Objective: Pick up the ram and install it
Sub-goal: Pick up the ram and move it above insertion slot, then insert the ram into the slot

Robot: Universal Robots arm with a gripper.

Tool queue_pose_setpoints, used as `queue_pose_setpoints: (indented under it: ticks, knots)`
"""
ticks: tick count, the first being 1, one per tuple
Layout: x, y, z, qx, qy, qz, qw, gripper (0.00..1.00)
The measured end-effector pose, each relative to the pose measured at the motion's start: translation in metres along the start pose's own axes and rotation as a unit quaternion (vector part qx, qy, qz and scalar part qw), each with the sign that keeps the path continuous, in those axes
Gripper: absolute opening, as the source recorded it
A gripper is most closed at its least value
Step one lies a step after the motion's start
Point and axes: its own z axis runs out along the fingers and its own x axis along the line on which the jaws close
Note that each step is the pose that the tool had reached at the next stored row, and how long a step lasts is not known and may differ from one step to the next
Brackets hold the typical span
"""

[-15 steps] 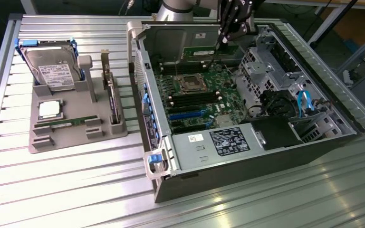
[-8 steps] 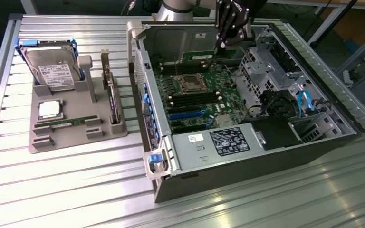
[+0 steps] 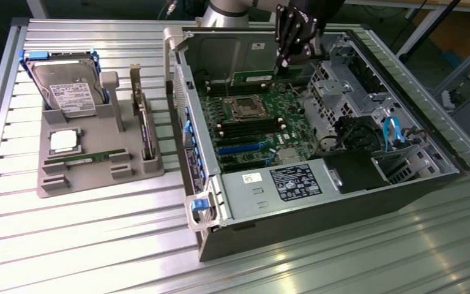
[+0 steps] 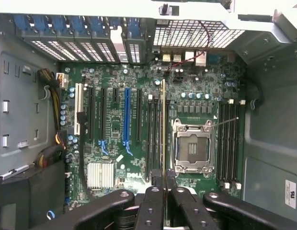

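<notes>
The black fingers [image 4: 151, 206] of the gripper [image 4: 163, 178] were drawn close together and pinched on the thin, narrow green circuit-board ram [image 4: 163, 124]. It was gripped along its upper long edge and was seen edge-on as a slim line. The ram was held over the long black memory slots [image 4: 153, 139] just beside the square, silver-framed empty CPU socket [image 4: 191, 146], on the side of the socket nearest the blue expansion slot [image 4: 126, 120]. Whether its lower edge had touched a slot could not be told.

A further bank of dark slots [image 4: 229, 143] was seen on the opposite side of the socket. The socket sat on the green motherboard [image 3: 251, 122] inside the open dark tower computer case [image 3: 382, 177]. Beyond the case wall, well apart from the socket, a grey moulded parts tray [image 3: 137, 165] lay on the ribbed metal table [image 3: 71, 245]. The tray carried a second green stick [image 3: 88, 158], a silver hard drive [image 3: 68, 89], a square silver CPU chip [image 3: 63, 141] and a larger expansion card [image 3: 144, 122].

The ram was judged to be light and stiff but fragile, and likely to crack if twisted. Its bare top edge was judged the right place for a hold, with the contact edge left untouched.
</notes>
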Motion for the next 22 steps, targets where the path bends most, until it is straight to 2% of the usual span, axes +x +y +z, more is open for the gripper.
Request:
queue_pose_setpoints:
  ticks: [4,18,22]
  knots:
    - [0.000,-0.0004,0.0103,0.0000,0.0000,0.000,1.0000,0.12]
    - [0.000,-0.0005,0.0105,0.0000,0.0000,0.000,1.0000,0.12]
    - [0.000,-0.0007,0.0156,0.0009,-0.0005,0.000,1.0000,0.12]
